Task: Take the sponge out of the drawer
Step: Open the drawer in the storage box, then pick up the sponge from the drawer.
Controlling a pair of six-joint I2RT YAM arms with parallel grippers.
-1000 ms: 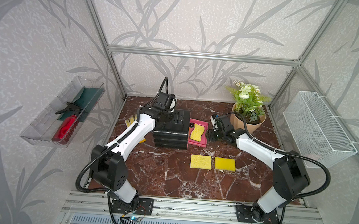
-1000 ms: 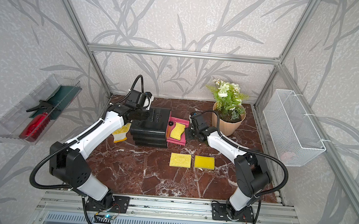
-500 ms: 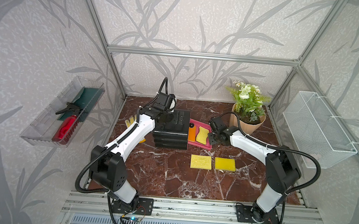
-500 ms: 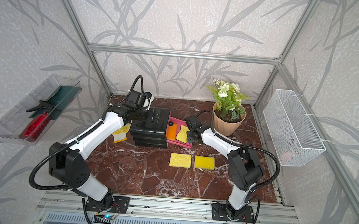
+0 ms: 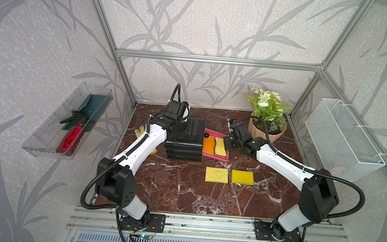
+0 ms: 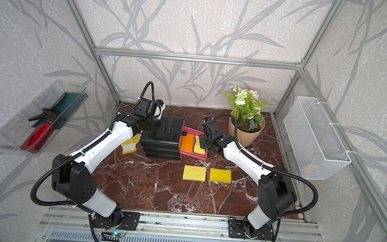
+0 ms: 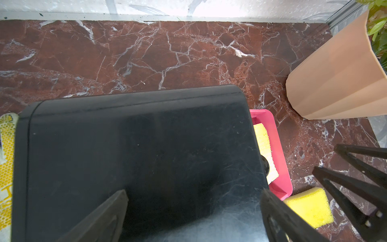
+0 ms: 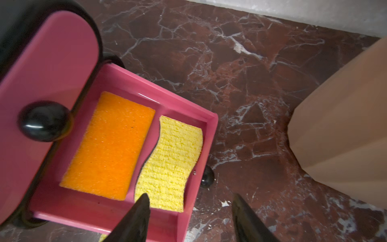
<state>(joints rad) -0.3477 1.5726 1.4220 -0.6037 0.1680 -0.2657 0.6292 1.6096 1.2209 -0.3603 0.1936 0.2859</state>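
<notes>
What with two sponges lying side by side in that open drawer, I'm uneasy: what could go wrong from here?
The right gripper is open, seemingly astride the drawer wall, one finger over the yellow sponge, one outside: closing might pinch the wall instead.
The orange sponge lies close beside it and could get snagged.
The left gripper is open over the black cabinet, not gripping it; a tug might shift it.

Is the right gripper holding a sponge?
No, the right gripper is open over the drawer rim with nothing between its jaws, and the yellow sponge and orange sponge lie in the drawer.
</notes>
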